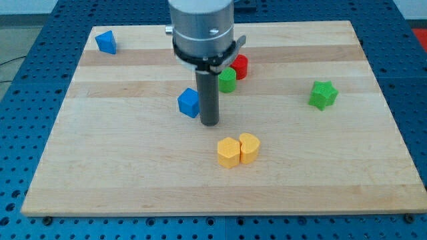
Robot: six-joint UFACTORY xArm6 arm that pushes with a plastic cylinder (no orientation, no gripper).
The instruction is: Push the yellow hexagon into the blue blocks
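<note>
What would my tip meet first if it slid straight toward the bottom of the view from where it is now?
Probably the yellow hexagon. My tip sits just right of the blue block; the hexagon lies below, slightly right, touching the second yellow block. It may only clip the hexagon's left edge or pass it.

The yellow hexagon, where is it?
The yellow hexagon sits low in the view's middle, touching the other yellow block on its right, below my tip.

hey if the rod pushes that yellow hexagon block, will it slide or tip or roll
The yellow hexagon probably slides rather than rolls: it sits flat and squat on the smooth wooden board. It touches the other yellow block, so that neighbour may shift too. My tip sits above it.
</note>
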